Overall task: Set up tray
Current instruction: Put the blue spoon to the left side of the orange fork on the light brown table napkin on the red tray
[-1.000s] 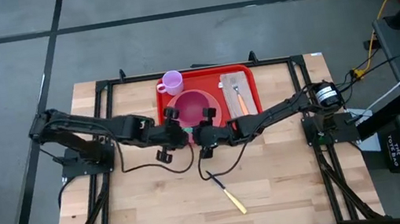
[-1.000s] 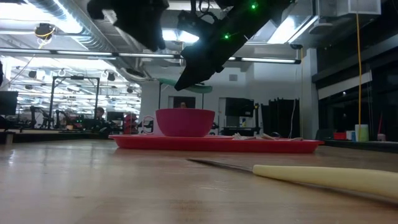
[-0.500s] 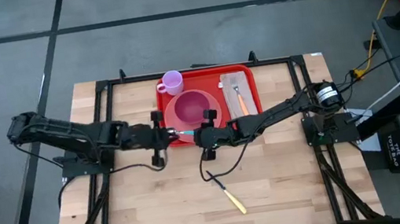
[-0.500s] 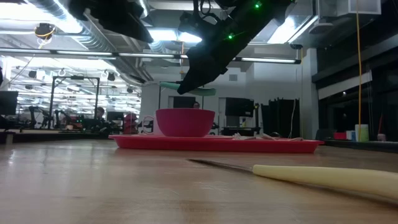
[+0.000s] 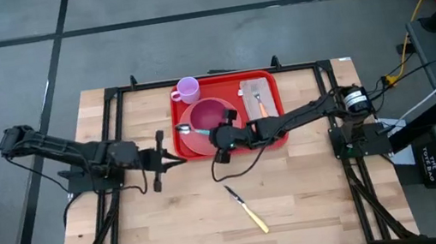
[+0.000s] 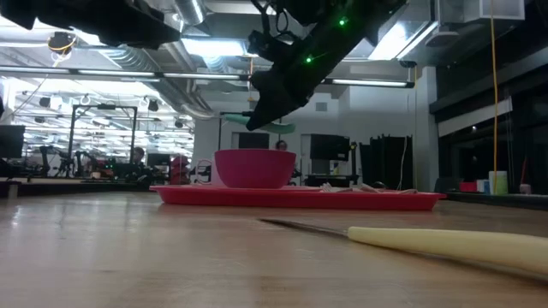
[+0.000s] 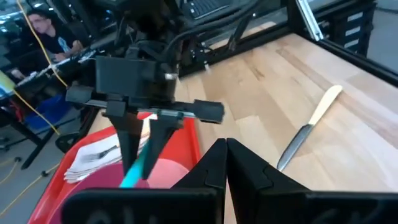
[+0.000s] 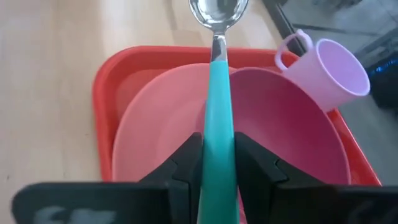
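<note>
I've handed off the spoon (image 8: pixel 217 106): right gripper (image 5: pixel 222 136) clamps it above the tray (image 5: pixel 273 119), left gripper (image 5: pixel 173 157) withdrawn, clenched empty.

My left gripper (image 5: pixel 173 156) hangs pinched together just beside the tray's (image 5: pixel 267 76) near left corner; my right gripper (image 5: pixel 214 133) clamps a spoon (image 5: pixel 193 129) over the tray.

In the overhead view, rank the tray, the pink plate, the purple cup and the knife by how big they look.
1. Tray, clearly largest.
2. Plate, partly covered by the bowl and the right claw holding a spoon.
3. Knife: long but thin, so its place against the cup is unsure.
4. Cup, smallest in outline.
</note>
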Robot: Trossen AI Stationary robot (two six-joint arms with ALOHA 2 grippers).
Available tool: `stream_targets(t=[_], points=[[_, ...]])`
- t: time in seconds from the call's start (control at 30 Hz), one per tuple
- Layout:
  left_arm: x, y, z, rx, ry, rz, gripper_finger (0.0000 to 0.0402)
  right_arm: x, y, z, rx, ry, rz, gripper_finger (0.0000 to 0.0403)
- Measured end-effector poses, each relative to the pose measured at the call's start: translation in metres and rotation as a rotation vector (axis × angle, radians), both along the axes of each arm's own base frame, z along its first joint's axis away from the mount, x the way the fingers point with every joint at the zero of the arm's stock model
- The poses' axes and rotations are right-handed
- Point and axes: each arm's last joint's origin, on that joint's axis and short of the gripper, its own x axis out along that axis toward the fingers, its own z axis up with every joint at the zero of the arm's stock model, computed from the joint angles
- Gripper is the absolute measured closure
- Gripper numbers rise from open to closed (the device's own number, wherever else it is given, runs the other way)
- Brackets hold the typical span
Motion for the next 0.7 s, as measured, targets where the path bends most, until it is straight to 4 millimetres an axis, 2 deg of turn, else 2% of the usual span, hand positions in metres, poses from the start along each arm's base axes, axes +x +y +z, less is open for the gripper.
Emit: stream_targets(t=[0.13, 0.33, 0.5, 0.7], points=[[-0.004, 0.001, -0.003, -0.026, -0.004, -0.011, 0.0397, -0.007, -0.007, 0.011, 0.037, -0.025, -0.069, 0.0322], [-0.005, 0.001, -0.009, -0.026, 0.013, -0.017, 0.0400, -0.024, -0.008, 0.028, 0.047, -0.078, -0.297, 0.0322], [-0.005, 0.001, -0.009, -0.026, 0.014, -0.017, 0.0396, -0.030, -0.005, 0.023, 0.119, -0.088, -0.399, 0.0322], [-0.005, 0.001, -0.009, -0.026, 0.014, -0.017, 0.0400, -0.043, -0.002, 0.018, 0.085, -0.135, -0.613, 0.0322]])
